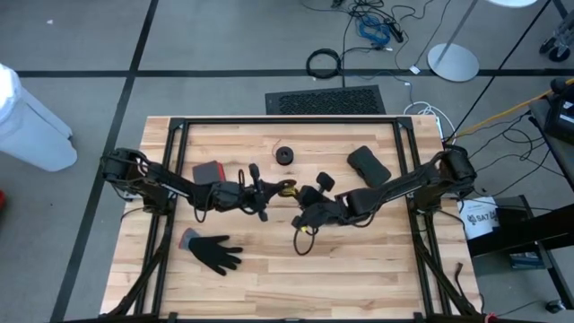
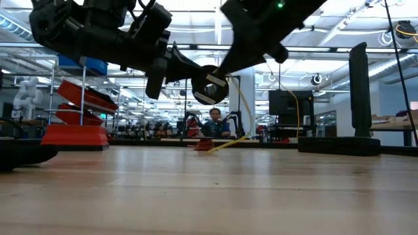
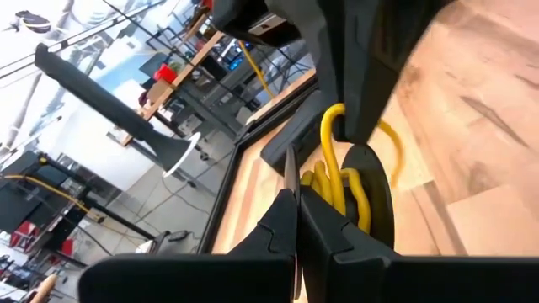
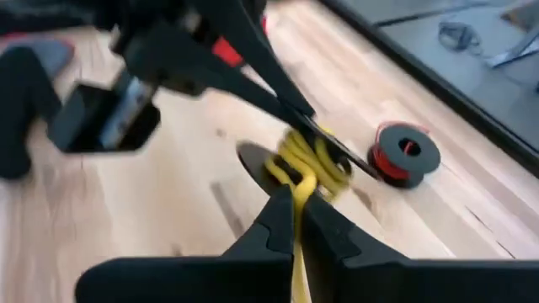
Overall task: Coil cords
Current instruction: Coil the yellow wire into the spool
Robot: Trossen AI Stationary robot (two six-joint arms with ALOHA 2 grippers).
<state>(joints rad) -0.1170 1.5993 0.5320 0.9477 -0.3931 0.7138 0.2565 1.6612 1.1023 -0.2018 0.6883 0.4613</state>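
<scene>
One thin yellow-orange cord (image 1: 287, 188), partly bunched in loops above the middle of the pale wooden table (image 1: 359, 278), is pinched by the dark right gripper, the left gripper (image 3: 296, 220) clamped on the rim of the dark spool it is wound on, with one black glove (image 1: 213, 251) nearby and bare boards toward the near edge.
</scene>
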